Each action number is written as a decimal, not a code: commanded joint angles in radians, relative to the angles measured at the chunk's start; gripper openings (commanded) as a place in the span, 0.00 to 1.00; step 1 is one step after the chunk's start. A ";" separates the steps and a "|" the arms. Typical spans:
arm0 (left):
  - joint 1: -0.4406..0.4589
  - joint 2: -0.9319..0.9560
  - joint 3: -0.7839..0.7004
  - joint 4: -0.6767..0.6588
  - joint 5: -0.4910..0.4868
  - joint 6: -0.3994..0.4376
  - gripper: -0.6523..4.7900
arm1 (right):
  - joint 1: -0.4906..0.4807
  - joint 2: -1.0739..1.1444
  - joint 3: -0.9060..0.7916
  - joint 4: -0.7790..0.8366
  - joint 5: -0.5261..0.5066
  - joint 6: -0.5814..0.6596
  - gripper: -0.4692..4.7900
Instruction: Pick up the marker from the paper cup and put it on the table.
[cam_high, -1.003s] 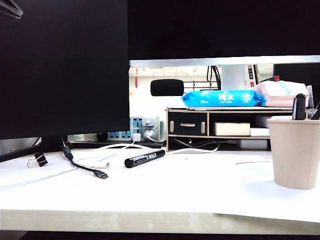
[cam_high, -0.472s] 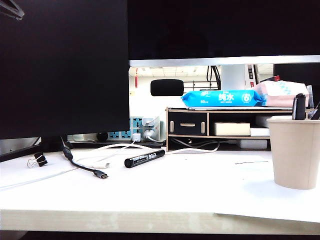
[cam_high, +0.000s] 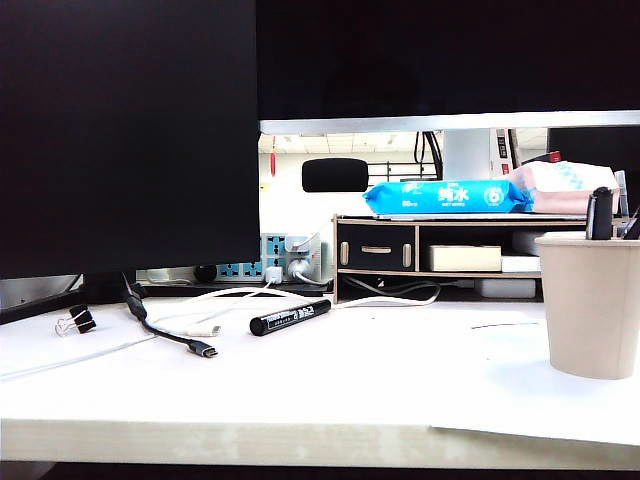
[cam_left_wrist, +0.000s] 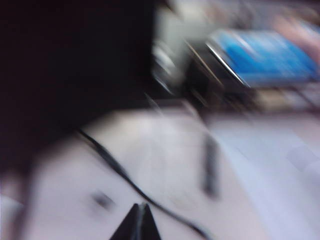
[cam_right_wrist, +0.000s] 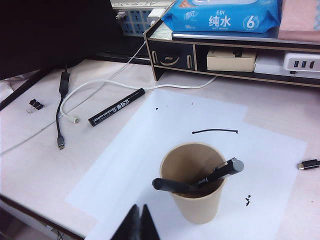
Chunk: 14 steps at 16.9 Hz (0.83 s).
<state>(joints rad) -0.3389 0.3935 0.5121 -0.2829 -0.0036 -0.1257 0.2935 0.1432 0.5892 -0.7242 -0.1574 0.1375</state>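
Since the earlier exterior frames, a dark object at the upper left corner of that view has gone; nothing on the table (cam_high: 400, 380) has shifted. The marker (cam_high: 289, 318) lies flat on the white surface, well apart from the paper cup (cam_high: 592, 305), near the black USB cable (cam_high: 165, 333) and in front of the desk organiser (cam_high: 420, 258). In the right wrist view you see the same marker (cam_right_wrist: 116, 107) resting beside the sheet of paper (cam_right_wrist: 190, 150), while the paper cup (cam_right_wrist: 192, 182) holds only two plain dark pens (cam_right_wrist: 200, 180). Judge the placing as done: the marker is out of the cup and lies free on the table. The left gripper (cam_left_wrist: 138, 223) shows its fingertips closed together to a narrow point and holding nothing; its view is heavily blurred, which indicates the arm is in motion. The right gripper (cam_right_wrist: 136, 224) hangs above the near side of the cup, fingers pressed together and empty. For the step in hand, retract the left arm along a path clear of the cable and the marker, so that neither is dragged or rolled. Leave the right arm parked; do not lower it toward the cup.
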 joint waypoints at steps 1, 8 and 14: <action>0.128 -0.082 -0.102 0.206 0.005 0.095 0.11 | 0.000 -0.002 0.005 0.012 0.002 0.001 0.08; 0.344 -0.223 -0.323 0.375 0.019 0.001 0.11 | 0.000 -0.005 0.005 0.012 0.002 0.001 0.08; 0.361 -0.230 -0.417 0.405 0.027 -0.011 0.11 | 0.000 -0.005 0.005 0.012 0.002 0.001 0.08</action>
<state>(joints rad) 0.0189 0.1635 0.1013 0.1085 0.0189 -0.1501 0.2935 0.1387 0.5892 -0.7242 -0.1574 0.1375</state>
